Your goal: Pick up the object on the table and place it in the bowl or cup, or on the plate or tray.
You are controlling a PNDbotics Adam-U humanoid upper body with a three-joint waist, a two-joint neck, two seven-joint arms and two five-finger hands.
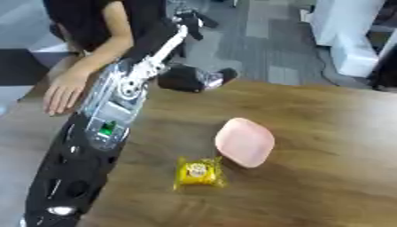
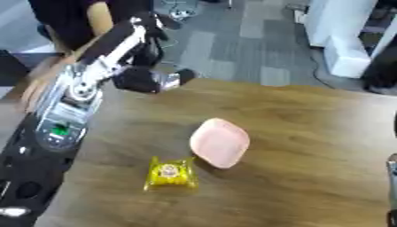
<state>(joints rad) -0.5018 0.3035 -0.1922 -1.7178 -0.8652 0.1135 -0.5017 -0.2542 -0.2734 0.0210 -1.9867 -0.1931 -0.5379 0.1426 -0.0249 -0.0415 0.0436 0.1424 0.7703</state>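
In the left eye view, the robot's left arm [image 1: 101,133] rises from the lower left corner and stretches up and away across the left side of the table [image 1: 325,168]. Its forearm is black near the camera, silver further up, with a small green light on it. The left hand [image 1: 190,22] is far out at the top, high above the table and seen against the grey floor. It shows only as a dark shape, so I cannot tell whether its fingers are spread or curled. A yellow packet [image 1: 199,172] lies flat on the wood near the middle of the table, with a round pale mark on its top. Just beside it, to the upper right, sits a pink plate [image 1: 245,142] with rounded corners; whether the two touch is unclear.

In the right eye view, the same arm reaches up the left side, and the hand sits high near the top edge, again too dark to read. The packet lies apart from the hand, well toward the camera, with the plate at its upper right. A sliver of something dark with a pale tip [image 2: 392,177] shows at the right edge.
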